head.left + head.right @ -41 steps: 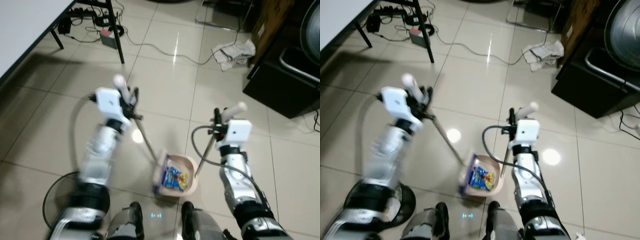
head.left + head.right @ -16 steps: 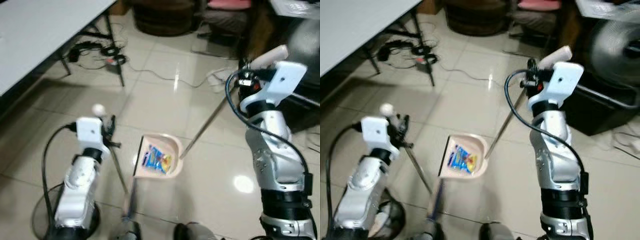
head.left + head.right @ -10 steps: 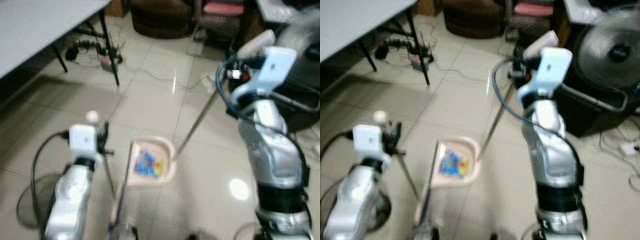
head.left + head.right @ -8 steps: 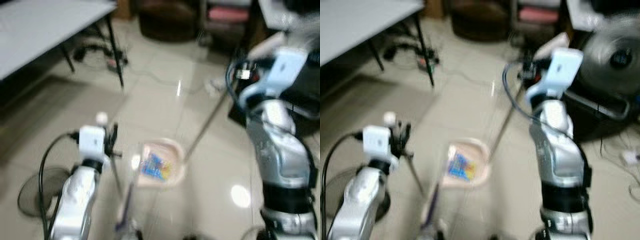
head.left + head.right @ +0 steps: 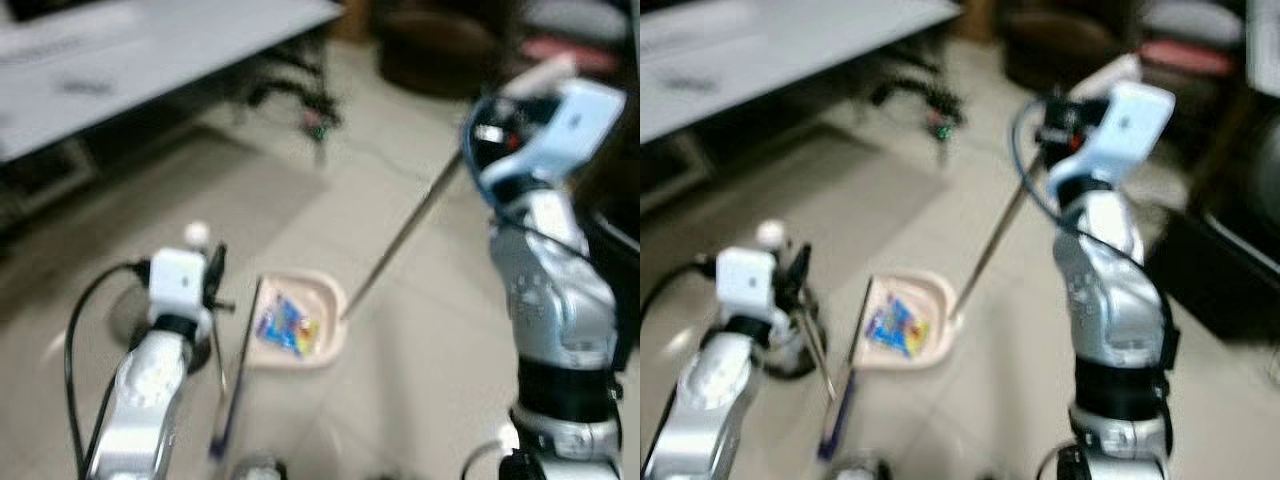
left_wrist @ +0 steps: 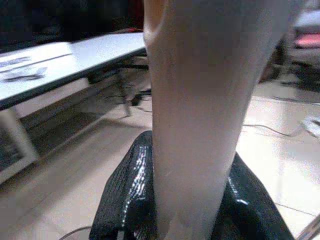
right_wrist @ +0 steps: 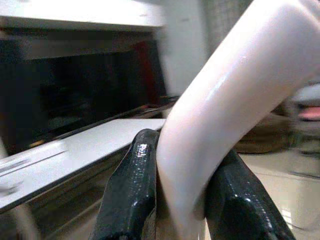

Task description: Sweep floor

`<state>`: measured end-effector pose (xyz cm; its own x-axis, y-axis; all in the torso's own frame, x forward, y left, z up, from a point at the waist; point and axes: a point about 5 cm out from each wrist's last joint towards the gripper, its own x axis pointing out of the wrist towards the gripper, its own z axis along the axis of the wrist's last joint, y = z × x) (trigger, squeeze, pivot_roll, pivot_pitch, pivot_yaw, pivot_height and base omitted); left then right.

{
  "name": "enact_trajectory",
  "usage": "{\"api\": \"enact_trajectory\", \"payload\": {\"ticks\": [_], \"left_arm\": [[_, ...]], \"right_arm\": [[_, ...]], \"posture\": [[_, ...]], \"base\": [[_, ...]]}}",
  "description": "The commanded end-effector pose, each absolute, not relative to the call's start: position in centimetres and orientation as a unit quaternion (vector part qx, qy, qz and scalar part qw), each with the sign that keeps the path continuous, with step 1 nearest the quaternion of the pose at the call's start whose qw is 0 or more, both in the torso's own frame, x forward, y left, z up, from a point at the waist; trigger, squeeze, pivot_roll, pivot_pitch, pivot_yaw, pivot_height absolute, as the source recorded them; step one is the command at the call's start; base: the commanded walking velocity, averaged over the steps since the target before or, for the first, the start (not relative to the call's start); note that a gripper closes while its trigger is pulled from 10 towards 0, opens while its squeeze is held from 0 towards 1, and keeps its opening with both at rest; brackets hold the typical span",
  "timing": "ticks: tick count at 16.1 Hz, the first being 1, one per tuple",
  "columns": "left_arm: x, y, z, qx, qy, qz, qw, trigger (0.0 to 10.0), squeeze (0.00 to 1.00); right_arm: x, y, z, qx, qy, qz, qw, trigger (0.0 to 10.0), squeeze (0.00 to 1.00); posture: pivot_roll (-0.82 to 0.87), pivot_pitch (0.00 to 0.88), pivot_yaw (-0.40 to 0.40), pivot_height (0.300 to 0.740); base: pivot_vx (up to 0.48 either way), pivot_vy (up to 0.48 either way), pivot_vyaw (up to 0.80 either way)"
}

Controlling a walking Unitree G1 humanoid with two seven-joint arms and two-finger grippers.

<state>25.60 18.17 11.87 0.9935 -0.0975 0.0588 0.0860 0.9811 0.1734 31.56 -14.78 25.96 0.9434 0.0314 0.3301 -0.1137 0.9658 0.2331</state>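
A pale pink dustpan (image 5: 322, 338) sits low over the tiled floor with a colourful wrapper (image 5: 283, 322) lying in it. Its thin metal rod (image 5: 405, 234) slants up to my raised right gripper (image 5: 487, 136), which is shut on the pale dustpan handle (image 7: 210, 125). My left gripper (image 5: 213, 283) is low on the left, shut on the broom's pale handle (image 6: 200, 110). The broom's rod (image 5: 219, 352) runs down from it, and the long broom head (image 5: 236, 375) stands just left of the dustpan. The eye views are blurred.
A grey table (image 5: 150, 60) spans the far left, with black legs and cables (image 5: 300, 95) under it. A dark round mesh bin (image 5: 128, 312) lies on the floor by my left arm. Dark furniture (image 5: 1230, 240) stands on the right. Open tiles lie ahead.
My right arm has risen high with the dustpan handle, and the left arm has shifted with the broom. The camera has swung, bringing more of the table into view.
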Motion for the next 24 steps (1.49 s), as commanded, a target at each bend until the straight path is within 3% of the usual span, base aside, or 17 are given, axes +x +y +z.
{"api": "enact_trajectory", "payload": {"ticks": [1,9,22,24], "left_arm": [[25.6,17.8,13.0,0.091,-0.058,-0.052,0.993,10.0,0.0],[25.7,17.3,13.3,0.085,-0.063,-0.065,0.992,10.0,0.0],[25.7,17.5,13.3,0.086,-0.06,-0.059,0.993,10.0,0.0],[25.2,17.6,13.2,0.076,-0.064,-0.06,0.993,10.0,0.0]], "right_arm": [[31.2,-14.8,27.4,0.136,-0.193,0.04,0.971,10.0,0.0],[31.4,-14.7,27.8,0.147,-0.207,0.023,0.967,10.0,0.0],[31.9,-16.3,28.6,0.116,-0.235,0.0,0.965,10.0,0.0],[31.9,-16.4,28.6,0.115,-0.237,0.001,0.965,10.0,0.0]], "posture": [[0.0,0.056,0.018,0.74],[0.01,0.044,0.026,0.74],[0.01,0.053,0.019,0.74],[0.01,0.054,0.017,0.74]], "base": [[0.0,0.0,0.79],[0.387,0.0,0.79],[0.431,0.0,0.0],[0.0,0.0,0.0]]}}
